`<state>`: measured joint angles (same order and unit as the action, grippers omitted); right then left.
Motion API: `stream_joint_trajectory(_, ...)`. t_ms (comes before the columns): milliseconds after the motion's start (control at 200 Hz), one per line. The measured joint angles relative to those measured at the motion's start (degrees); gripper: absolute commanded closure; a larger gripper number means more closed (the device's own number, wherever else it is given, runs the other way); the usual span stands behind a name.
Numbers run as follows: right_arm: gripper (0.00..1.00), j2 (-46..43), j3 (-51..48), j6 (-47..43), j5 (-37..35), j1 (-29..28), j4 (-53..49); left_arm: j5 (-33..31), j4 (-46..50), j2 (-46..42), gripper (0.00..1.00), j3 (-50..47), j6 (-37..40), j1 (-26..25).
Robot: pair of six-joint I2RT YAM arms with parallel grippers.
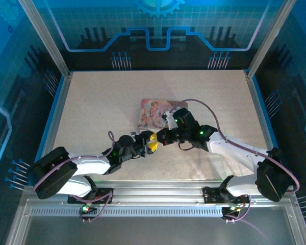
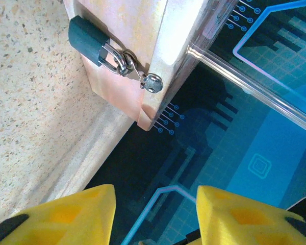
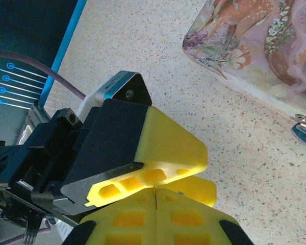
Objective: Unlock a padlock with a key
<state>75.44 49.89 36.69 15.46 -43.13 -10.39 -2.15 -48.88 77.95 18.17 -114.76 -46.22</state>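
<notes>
The small dark-teal padlock [image 2: 86, 38] with a silvery shackle hangs shut on the hasp at the side of the flat pink picture-printed tin [image 2: 143, 20]. The left gripper [image 2: 155, 219] faces it from near the tin, yellow fingers apart and empty, probably lined up to steady it. The right gripper [image 3: 155, 196], just beside the left one, has its fingers pressed together; whether a key sits between them I cannot tell.

Speckled beige tabletop [image 1: 92, 112], blue circuit-patterned walls [image 1: 204, 25], aluminium frame [image 1: 153, 196]
</notes>
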Motion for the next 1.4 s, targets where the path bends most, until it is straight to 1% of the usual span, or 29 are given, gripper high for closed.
stream_joint_trajectory(245, 0.99, 0.00, 0.00, -0.02, 0.04, 0.00, -0.02, -0.68, -0.31, 0.00, 0.59, -0.42, 0.00, -0.09)
stream_joint_trajectory(420, 0.99, 0.00, 0.00, -0.04, 0.26, 0.00, -0.02, -0.72, -0.31, 0.00, 0.53, -0.42, 0.00, -0.09)
stream_joint_trajectory(825, 0.99, 0.26, 0.00, -0.04, 1.68, -0.09, 0.24, -1.14, -0.46, 0.00, 0.53, -0.74, -0.02, -0.15)
stream_joint_trajectory(970, 0.98, 1.29, 0.00, -0.04, 1.79, -0.50, 0.59, -1.46, -0.92, 0.07, 0.57, -0.85, -0.02, -0.15)
stream_joint_trajectory(1331, 0.98, 1.84, 0.00, -0.28, 2.16, -0.85, 0.57, -2.67, -3.74, 1.99, 0.73, -2.23, -0.02, -0.57)
stream_joint_trajectory(1401, 0.98, 1.84, 0.00, -0.31, 2.16, -0.85, 0.57, -3.02, -4.04, 2.01, 0.74, -2.23, -0.02, -0.70)
